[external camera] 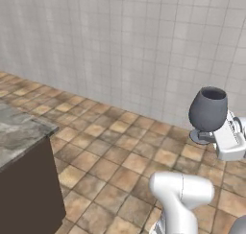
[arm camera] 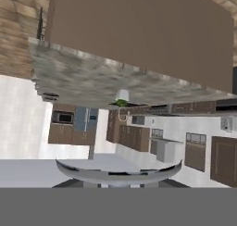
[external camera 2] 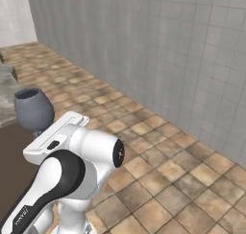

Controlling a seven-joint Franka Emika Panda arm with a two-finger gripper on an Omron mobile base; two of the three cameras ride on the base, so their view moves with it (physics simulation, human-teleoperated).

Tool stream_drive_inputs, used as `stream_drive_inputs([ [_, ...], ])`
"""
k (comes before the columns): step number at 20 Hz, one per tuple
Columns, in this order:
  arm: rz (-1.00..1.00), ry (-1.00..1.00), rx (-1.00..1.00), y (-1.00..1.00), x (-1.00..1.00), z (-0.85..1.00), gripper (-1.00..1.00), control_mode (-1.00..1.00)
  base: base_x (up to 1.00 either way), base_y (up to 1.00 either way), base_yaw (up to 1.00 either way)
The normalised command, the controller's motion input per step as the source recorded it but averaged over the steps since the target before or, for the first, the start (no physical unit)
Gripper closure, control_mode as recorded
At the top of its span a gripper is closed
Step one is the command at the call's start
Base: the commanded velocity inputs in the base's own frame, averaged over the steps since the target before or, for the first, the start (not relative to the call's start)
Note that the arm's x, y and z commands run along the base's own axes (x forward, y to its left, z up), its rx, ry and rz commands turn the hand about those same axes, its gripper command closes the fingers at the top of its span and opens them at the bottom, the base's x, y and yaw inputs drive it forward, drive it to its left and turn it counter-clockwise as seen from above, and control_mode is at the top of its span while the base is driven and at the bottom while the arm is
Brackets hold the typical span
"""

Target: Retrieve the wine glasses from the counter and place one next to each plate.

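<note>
My gripper (external camera: 213,134) is shut on the stem of a smoky grey wide-bowled wine glass (external camera: 208,109), held upright in the air above the tiled floor. From the right base view the same wine glass (external camera 2: 32,111) rises just beyond my white hand. In the hand view, which is rolled upside down, its curved grey edge (arm camera: 118,172) spans the bottom. The plates are out of view. I cannot tell whether the marble-topped dark brown block (external camera: 21,132) to my left is the counter.
A white tiled wall (external camera: 144,46) runs ahead, above a brown tiled floor (external camera: 120,156). The hand view looks across the marble top (arm camera: 106,81) to a small green plant (arm camera: 121,102) at its far edge, with distant kitchen cabinets (arm camera: 134,134) behind.
</note>
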Motion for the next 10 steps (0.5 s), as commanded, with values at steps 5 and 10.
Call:
stream_drive_inputs([
  [5, 0.0, 0.0, 0.0, 0.0, 0.0, 0.0, 1.0, 1.0, 1.0, -1.0, 0.06],
  [10, 0.0, 0.0, 0.0, 0.0, 0.0, 0.0, 1.0, 1.0, 1.0, -0.92, 0.28],
])
